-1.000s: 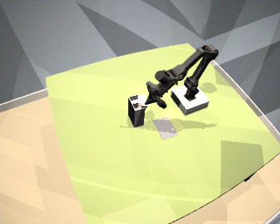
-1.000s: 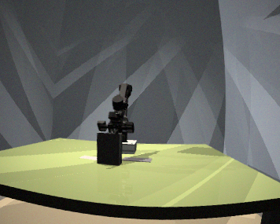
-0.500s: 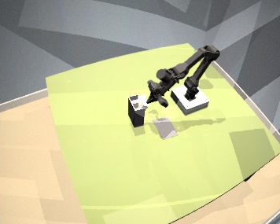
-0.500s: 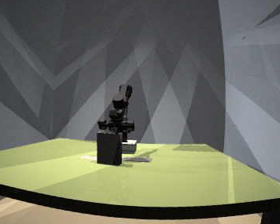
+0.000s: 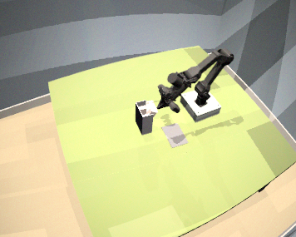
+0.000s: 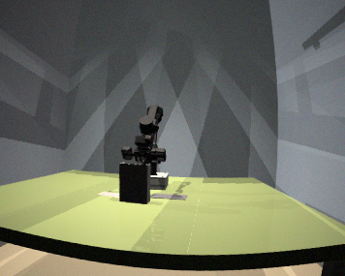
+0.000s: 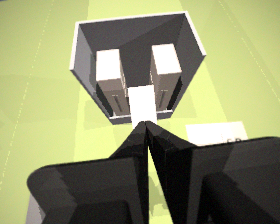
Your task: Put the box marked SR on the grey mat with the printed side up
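The tool (image 5: 160,106) (image 7: 144,125) is pressed together; please tip the middle box (image 7: 142,102) gently, sparing its neighbours.

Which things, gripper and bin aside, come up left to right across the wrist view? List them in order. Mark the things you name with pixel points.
Grey mat (image 5: 173,134) (image 6: 172,197) (image 7: 33,214), left box (image 7: 108,65), middle box (image 7: 142,102), right box (image 7: 165,60), white card (image 6: 111,194) (image 7: 212,132).
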Action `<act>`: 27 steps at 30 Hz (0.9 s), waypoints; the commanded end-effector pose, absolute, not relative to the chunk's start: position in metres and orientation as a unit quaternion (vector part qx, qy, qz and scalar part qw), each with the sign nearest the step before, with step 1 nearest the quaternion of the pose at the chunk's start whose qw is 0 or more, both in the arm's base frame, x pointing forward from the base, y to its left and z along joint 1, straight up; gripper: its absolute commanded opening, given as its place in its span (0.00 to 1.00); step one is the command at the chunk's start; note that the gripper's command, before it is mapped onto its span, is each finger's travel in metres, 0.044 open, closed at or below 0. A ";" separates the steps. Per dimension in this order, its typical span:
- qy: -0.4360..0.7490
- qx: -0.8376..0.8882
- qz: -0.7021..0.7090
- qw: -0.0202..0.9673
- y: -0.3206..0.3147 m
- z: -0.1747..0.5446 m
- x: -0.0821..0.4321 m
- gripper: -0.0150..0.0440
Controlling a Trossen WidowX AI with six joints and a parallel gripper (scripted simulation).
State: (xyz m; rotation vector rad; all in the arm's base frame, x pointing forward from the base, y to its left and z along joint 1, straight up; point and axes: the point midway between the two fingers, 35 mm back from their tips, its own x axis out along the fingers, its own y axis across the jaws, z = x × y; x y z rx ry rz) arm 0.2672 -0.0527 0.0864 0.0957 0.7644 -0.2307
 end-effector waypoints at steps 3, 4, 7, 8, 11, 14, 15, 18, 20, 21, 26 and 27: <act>0.371 0.047 -0.112 0.921 -0.053 0.087 0.268 0.25; 0.371 0.047 -0.112 0.921 -0.053 0.087 0.268 0.25; 0.374 0.038 -0.109 0.920 -0.053 0.087 0.268 0.34; 0.377 0.027 -0.104 0.920 -0.053 0.087 0.268 0.39; 0.387 -0.013 -0.086 0.918 -0.053 0.089 0.269 0.52; 0.397 -0.053 -0.068 0.914 -0.053 0.090 0.269 0.65; 0.400 -0.066 -0.062 0.912 -0.053 0.090 0.270 0.66; 0.408 -0.106 -0.043 0.906 -0.054 0.092 0.270 0.66; 0.413 -0.132 -0.030 0.901 -0.054 0.093 0.271 0.66; 0.415 -0.145 -0.023 0.898 -0.054 0.093 0.271 0.66; 0.425 -0.208 0.011 0.881 -0.054 0.095 0.272 0.66; 0.427 -0.221 0.018 0.877 -0.054 0.096 0.272 0.66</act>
